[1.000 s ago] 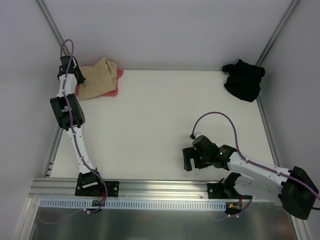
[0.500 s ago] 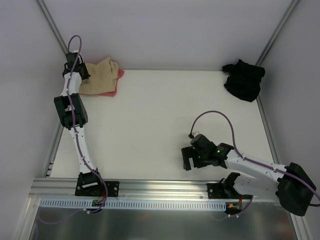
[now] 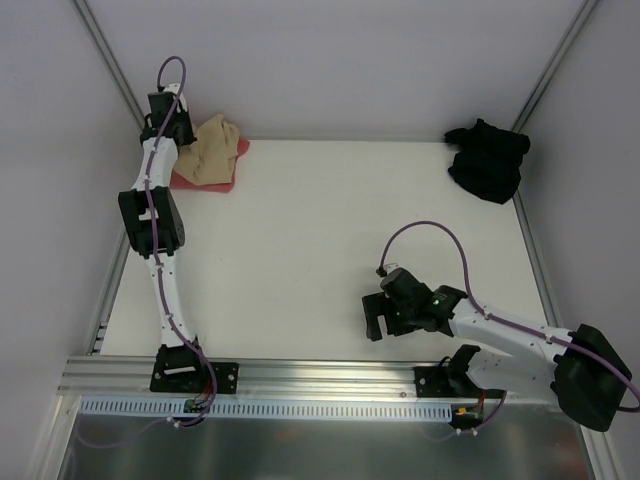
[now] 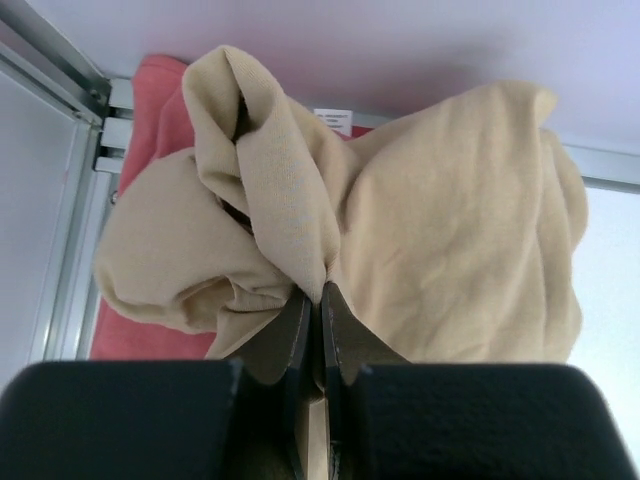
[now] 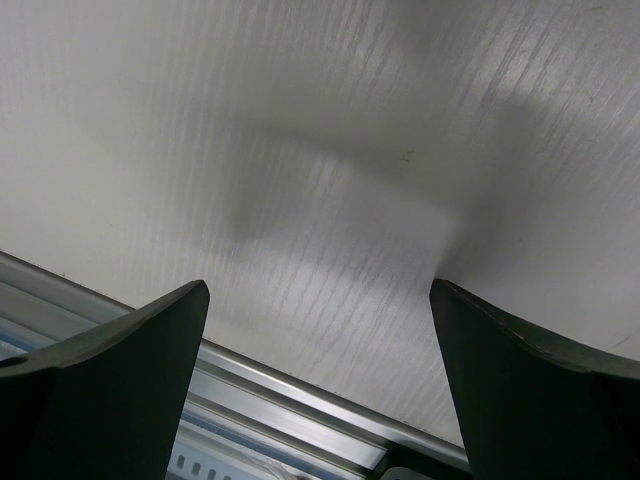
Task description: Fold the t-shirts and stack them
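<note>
**Tan shirt pinched in the far left corner, right arm waiting near**

Nearest me, past the metal rail (image 3: 330, 378), my right gripper (image 3: 376, 322) hangs just above the bare white table (image 3: 320, 230), jaws spread wide and holding nothing.

At the far left corner, my left gripper (image 4: 320, 292) is pressed shut on a raised ridge of the tan shirt (image 4: 450, 230). This shirt lies bunched on top of the salmon-red shirt (image 4: 160, 90), whose edges show to the left and beyond it. The black shirt (image 3: 487, 158) sits crumpled on its own at the far right corner, well apart from the other two.

I judge all three shirts light, limp and easy to crease. They will sag and trail from any single pinch, and thin cloth may slide out of narrow jaws. My present hold is on a mid-cloth fold. A hem, collar or shoulder edge would spread the shirt better, ideally with one arm on each side.

The red shirt underneath may drag along with the tan one. The back wall (image 3: 340, 70) and the corner post (image 3: 105, 45) leave the left arm little room. I cannot tell where the sleeves or collars lie in any heap.
</note>
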`<state>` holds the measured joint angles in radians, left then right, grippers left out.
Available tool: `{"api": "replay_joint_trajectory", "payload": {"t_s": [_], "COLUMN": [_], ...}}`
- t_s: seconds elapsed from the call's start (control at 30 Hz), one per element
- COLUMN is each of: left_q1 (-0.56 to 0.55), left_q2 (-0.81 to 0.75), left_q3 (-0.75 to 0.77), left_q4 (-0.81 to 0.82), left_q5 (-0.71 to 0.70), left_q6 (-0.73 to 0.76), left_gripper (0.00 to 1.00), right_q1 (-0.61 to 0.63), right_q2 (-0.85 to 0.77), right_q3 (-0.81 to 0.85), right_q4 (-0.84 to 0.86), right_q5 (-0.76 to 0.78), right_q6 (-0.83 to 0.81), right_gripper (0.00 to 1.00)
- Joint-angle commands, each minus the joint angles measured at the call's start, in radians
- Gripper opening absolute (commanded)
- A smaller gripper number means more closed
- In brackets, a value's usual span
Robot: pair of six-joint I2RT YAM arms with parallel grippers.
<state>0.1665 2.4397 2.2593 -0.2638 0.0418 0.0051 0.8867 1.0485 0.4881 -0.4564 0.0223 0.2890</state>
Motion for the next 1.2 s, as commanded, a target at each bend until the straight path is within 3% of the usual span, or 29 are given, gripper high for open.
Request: {"api": "replay_joint_trajectory", "payload": {"t_s": [0.0,0.4,0.43,0.47,0.5,0.53,0.8,1.07,1.17], "left_q1": [0.040,0.145,0.151,0.154,0.157,0.157,0.145,0.050,0.004], "left_q2": [-0.067,-0.047,-0.042,-0.044,-0.045,-0.047,-0.183,-0.594,-0.747], "left_q3": [0.005,-0.096,-0.104,-0.119,-0.128,-0.135,-0.230,-0.551,-0.642], "left_q4": [0.063,0.069,0.069,0.069,0.069,0.070,0.115,0.340,0.353], "left_q5": [-0.017,-0.036,-0.036,-0.036,-0.066,-0.080,-0.123,-0.119,-0.039], "left_q6": [0.032,-0.001,-0.002,-0.002,-0.001,-0.001,-0.082,-0.071,-0.106], "left_gripper": [0.00,0.02,0.11,0.29,0.55,0.98,0.99,0.99,0.99], "right_q1": [-0.005,-0.012,-0.012,-0.012,-0.014,-0.012,-0.014,-0.014,-0.012], "right_q2": [0.001,0.038,0.038,0.035,0.031,0.027,-0.019,-0.134,-0.236], "right_q3": [0.004,0.021,0.024,0.024,0.024,0.026,0.017,0.012,0.021], "right_q4": [0.019,0.024,0.022,0.021,0.016,0.015,0.001,-0.019,-0.070], "right_q5": [0.013,0.005,0.001,0.001,0.001,0.001,-0.010,-0.047,-0.032], "right_q6": [-0.014,-0.022,-0.022,-0.021,-0.019,-0.019,-0.005,0.035,0.044], "right_gripper": [1.00,1.00,0.99,0.99,1.00,0.99,0.99,1.00,1.00]}}
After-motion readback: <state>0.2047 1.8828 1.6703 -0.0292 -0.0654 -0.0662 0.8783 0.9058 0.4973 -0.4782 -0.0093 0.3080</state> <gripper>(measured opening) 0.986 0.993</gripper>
